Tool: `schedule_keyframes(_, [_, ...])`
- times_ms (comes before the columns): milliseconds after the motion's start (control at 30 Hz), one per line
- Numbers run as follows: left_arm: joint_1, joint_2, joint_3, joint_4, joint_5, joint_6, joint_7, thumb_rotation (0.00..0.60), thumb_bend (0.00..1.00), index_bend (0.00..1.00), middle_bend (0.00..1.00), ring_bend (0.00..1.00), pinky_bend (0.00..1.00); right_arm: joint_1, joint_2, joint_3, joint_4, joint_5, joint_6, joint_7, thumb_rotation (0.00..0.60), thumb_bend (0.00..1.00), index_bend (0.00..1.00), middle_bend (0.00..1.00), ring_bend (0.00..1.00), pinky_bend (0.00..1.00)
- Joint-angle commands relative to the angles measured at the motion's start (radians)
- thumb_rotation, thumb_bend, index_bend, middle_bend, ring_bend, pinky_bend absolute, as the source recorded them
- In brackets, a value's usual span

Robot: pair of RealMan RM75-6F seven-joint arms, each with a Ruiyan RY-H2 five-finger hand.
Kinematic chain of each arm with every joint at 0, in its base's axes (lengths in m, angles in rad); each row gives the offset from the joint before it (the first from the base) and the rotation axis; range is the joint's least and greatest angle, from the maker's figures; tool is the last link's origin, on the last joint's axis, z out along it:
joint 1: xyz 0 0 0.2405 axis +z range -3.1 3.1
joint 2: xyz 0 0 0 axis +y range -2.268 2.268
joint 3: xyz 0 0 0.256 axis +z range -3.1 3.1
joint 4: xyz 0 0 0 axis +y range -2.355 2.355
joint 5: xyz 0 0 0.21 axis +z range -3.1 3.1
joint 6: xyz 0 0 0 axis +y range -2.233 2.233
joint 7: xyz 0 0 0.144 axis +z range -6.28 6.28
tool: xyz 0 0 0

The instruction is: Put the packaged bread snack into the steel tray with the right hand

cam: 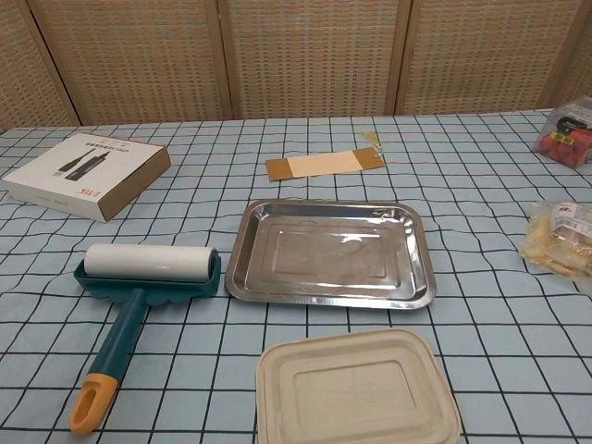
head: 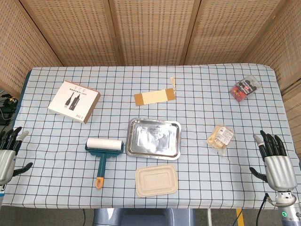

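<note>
The snack (head: 220, 137) lies on the table (head: 202, 84) at 3 o'clock from the tray (head: 154, 137), well apart from it. The right hand (head: 274, 161), fingers spread and holding nothing, sits at 4 o'clock from the snack; the left hand (head: 8, 150), also spread, rests at the table's 8 o'clock edge.

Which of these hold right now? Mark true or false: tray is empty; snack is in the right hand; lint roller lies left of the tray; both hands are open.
1. The steel tray is empty: true.
2. The right hand holds the bread snack: false, the snack lies on the table, apart from the hand.
3. The lint roller lies left of the tray: true.
4. Both hands are open: true, including the left hand.
</note>
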Motion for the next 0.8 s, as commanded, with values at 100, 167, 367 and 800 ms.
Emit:
schedule_keyframes(100, [0.002, 0.004, 0.001, -0.004, 0.002, 0.003, -0.006, 0.600, 0.10, 0.00, 0.00, 0.00, 0.00, 0.002, 0.001, -0.003, 0.000, 0.002, -0.009, 0.002, 0.600, 0.12, 0.00, 0.00, 0.00, 0.00])
schedule_keyframes(167, [0.005, 0.005, 0.001, -0.007, 0.003, 0.008, -0.008, 0.600, 0.10, 0.00, 0.00, 0.00, 0.00, 0.004, 0.003, -0.005, 0.002, 0.004, -0.018, 0.006, 0.600, 0.12, 0.00, 0.00, 0.00, 0.00])
schedule_keyframes(367, [0.006, 0.005, 0.001, -0.007, 0.010, 0.015, -0.006, 0.600, 0.10, 0.00, 0.00, 0.00, 0.00, 0.013, 0.007, -0.009, -0.004, 0.006, -0.039, 0.021, 0.600, 0.12, 0.00, 0.00, 0.00, 0.00])
schedule_keyframes(800, [0.005, -0.006, -0.005, -0.001, 0.003, 0.015, 0.001, 0.600, 0.10, 0.00, 0.00, 0.00, 0.00, 0.143, 0.018, 0.024, -0.020, 0.095, -0.284, -0.022, 0.600, 0.02, 0.00, 0.00, 0.00, 0.00])
